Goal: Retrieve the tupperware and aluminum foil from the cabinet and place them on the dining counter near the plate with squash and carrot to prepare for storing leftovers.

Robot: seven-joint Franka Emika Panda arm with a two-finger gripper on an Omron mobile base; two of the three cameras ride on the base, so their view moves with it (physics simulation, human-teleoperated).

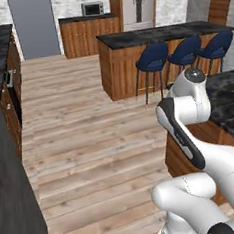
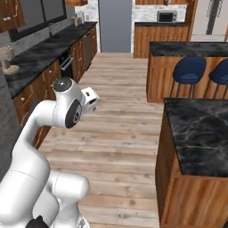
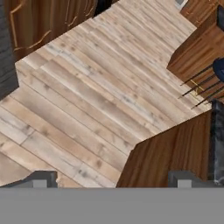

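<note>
My gripper (image 3: 113, 179) points down at the plank floor (image 3: 100, 96), open, its two dark fingertips (image 3: 41, 178) far apart with nothing between them. Under it to the right lies a corner of a brown wood base with a black top (image 3: 175, 153). The dining counter (image 1: 162, 34) (image 2: 187, 48), black-topped on brown wood, stands ahead to the right across the floor. The arm is folded up close over the base. The tupperware, aluminum foil, plate, squash and carrot are out of view.
Blue stools (image 1: 151, 58) (image 2: 189, 71) line the dining counter's near side. A nearer black marble top (image 1: 231, 104) (image 2: 200, 133) is close on the right. A dark kitchen counter (image 1: 6, 148) (image 2: 35, 62) runs along the left. A microwave (image 1: 93, 9) sits far back. Wooden floor (image 1: 91, 141) lies between.
</note>
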